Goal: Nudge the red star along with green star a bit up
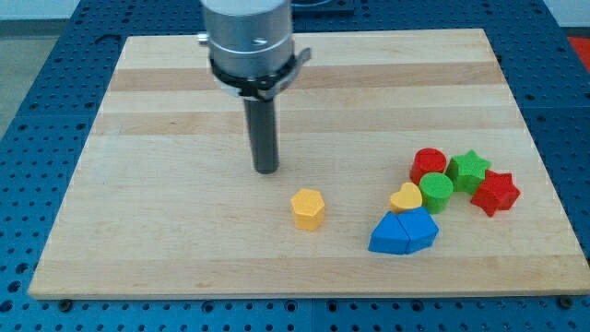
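The red star (496, 192) lies near the view's right edge of the wooden board (166, 231), touching the green star (468, 170) just up and left of it. My tip (265, 170) is far to the left of both stars, near the board's middle, above and left of a yellow hexagon block (308, 208). The tip touches no block.
A red cylinder (428, 164), a green cylinder (436, 192) and a yellow heart (405, 198) crowd the left side of the stars. Two blue blocks (404, 231) lie below them. The board's right edge is close to the red star.
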Robot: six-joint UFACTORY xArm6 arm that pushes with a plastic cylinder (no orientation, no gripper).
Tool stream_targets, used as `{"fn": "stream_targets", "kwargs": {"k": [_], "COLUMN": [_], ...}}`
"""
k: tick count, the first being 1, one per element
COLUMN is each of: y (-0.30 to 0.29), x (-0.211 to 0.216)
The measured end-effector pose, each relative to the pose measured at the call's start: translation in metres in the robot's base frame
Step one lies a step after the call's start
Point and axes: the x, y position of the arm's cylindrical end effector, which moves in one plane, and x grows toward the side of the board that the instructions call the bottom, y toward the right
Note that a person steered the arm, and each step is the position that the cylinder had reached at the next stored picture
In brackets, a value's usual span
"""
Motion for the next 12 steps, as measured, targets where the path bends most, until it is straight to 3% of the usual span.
{"fn": "stream_targets", "kwargs": {"k": [1,2,3,6,7,10,11,12], "y": [-0.051,-0.075,-0.061,-0.045,-0.004,0.249,0.316,0.32], "x": [0.025,0.082,0.144,0.155,0.155,0.155,0.135,0.092]}}
